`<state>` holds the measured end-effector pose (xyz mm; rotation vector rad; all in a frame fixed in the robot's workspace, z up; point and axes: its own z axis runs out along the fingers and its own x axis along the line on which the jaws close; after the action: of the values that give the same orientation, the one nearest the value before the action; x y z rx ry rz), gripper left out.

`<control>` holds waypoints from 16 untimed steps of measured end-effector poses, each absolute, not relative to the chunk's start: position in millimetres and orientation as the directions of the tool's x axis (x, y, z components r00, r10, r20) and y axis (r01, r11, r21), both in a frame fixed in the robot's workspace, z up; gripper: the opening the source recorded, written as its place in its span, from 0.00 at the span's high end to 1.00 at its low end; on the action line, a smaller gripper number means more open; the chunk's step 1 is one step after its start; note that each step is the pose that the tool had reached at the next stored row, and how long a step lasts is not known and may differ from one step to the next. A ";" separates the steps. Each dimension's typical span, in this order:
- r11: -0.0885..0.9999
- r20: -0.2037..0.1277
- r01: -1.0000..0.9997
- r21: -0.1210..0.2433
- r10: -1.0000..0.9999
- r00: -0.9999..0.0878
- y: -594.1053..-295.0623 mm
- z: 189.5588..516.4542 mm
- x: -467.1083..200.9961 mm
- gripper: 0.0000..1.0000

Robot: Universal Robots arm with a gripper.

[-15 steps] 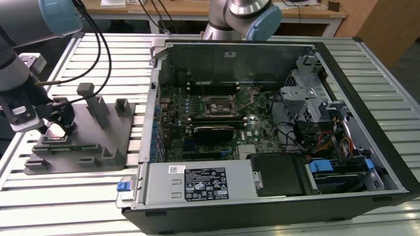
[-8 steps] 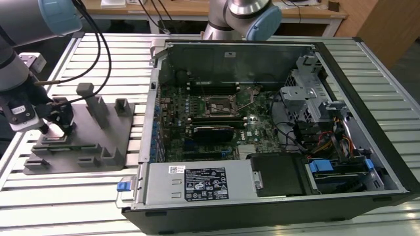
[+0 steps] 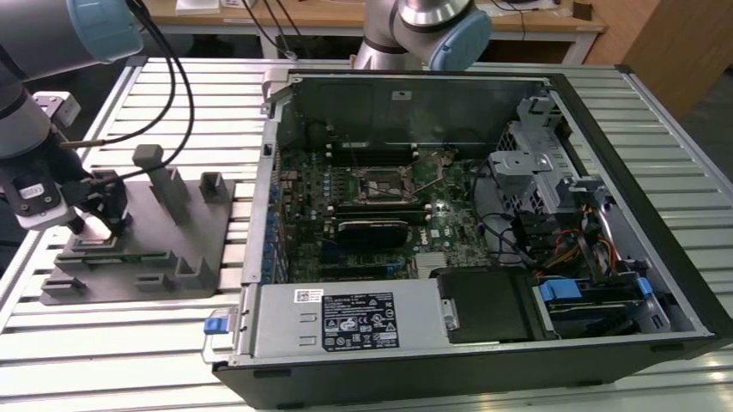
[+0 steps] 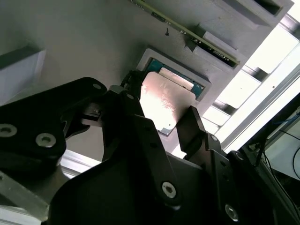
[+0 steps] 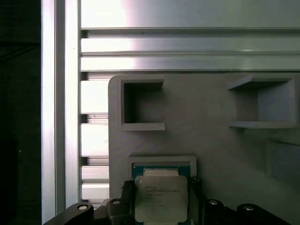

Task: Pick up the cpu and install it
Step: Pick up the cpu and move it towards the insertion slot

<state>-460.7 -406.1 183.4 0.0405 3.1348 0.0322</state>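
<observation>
Pickup looks barely begun (install all ahead): your claw (image 4: 164,101) pinches the chip (image 5: 161,197) by two edges, at its nest in the tray (image 5: 211,140), well apart from the computer case (image 3: 458,375).

Two cpu (image 4: 164,93) edges partly behind the tool (image 4: 162,105) fingers (image 4: 190,126).

No print is clear enough to read. A black label (image 3: 360,324) and a small white label (image 3: 307,296) stand on the grey metal box (image 3: 275,322) in the computer case (image 3: 458,371). Faint unreadable lines mark the cpu (image 5: 161,199) top.
</observation>
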 end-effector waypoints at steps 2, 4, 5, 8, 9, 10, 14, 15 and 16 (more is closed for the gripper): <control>0.999 -0.006 0.026 0.020 0.026 -1.000 -406.1 182.7 -460.4 0.46; 0.999 -0.006 0.026 0.020 0.026 -1.000 -406.1 182.6 -460.3 0.45; 0.999 -0.006 0.026 0.020 0.026 -1.000 -406.2 182.7 -460.3 0.45; 0.999 -0.006 0.026 0.020 0.026 -1.000 -406.2 184.2 -460.2 0.38; 0.999 -0.007 0.026 0.019 0.026 -1.000 -406.2 184.7 -460.4 0.38; 1.000 -0.007 0.026 0.018 0.026 -1.000 -406.2 184.9 -460.4 0.38; 1.000 -0.008 0.026 0.015 0.026 -1.000 -406.1 185.0 -460.5 0.38; 1.000 -0.007 0.026 0.014 0.026 -1.000 -406.2 185.1 -460.6 0.38; 1.000 -0.007 0.026 0.014 0.026 -1.000 -406.2 185.1 -460.6 0.38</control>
<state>-460.6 -406.2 185.1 0.0404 3.1337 0.0217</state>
